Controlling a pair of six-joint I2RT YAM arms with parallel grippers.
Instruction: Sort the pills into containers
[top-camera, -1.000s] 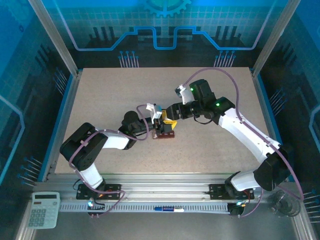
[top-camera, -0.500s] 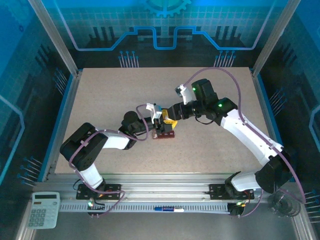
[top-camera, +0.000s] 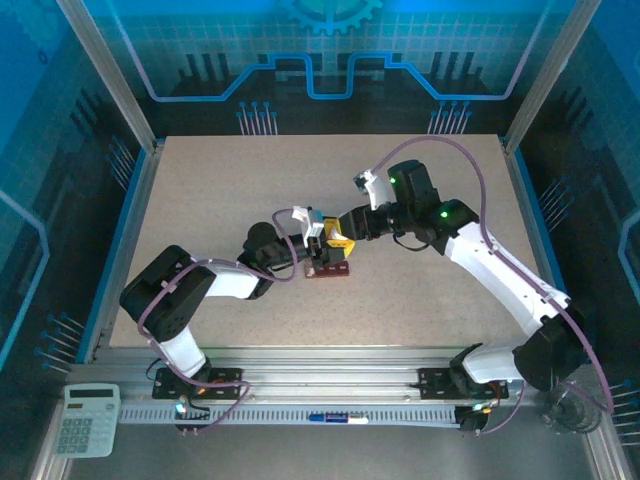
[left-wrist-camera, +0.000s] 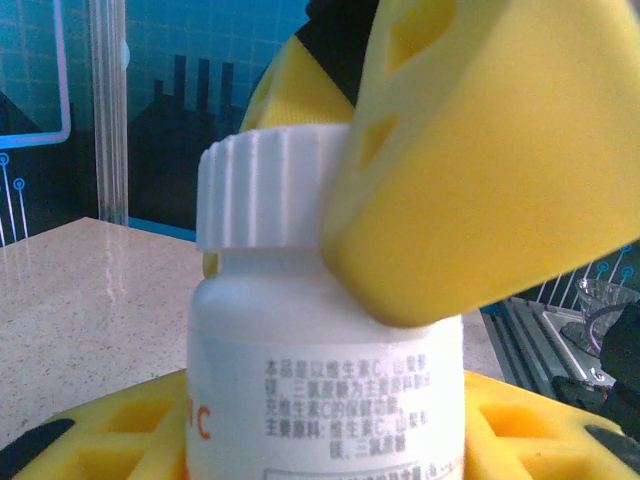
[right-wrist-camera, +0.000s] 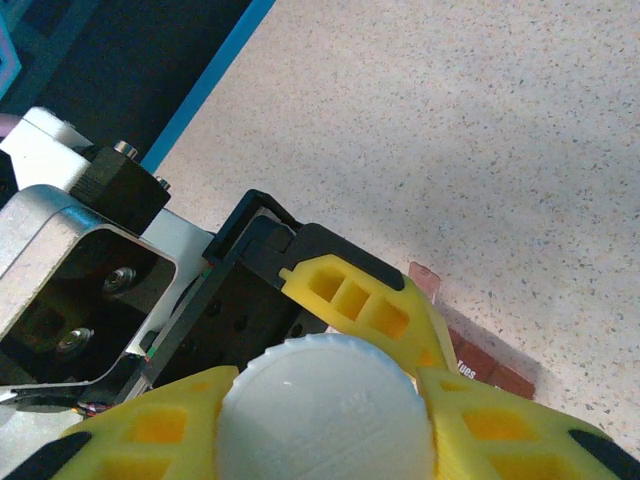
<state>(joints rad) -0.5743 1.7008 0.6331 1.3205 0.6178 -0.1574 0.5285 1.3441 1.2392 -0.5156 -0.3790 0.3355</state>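
**Both my grippers on the bottle, lid not yet off**

My left gripper (left-wrist-camera: 320, 445) clasps the white bottle (left-wrist-camera: 300, 340) by its body, and my right gripper (right-wrist-camera: 322, 440) is clamped around the cap (left-wrist-camera: 270, 185). The containers (top-camera: 330, 268) lie on the table (top-camera: 200, 190) at centre frame, just below the bottle. I judge that if I twist while my left hold is weak, the bottle could spin or tip, and pills could scatter past the strip. Against a second ago, my right fingers have closed in and that arm's elbow sits slightly further right.

Right gripper (right-wrist-camera: 325, 425) now tight around bottle cap (right-wrist-camera: 320, 395).
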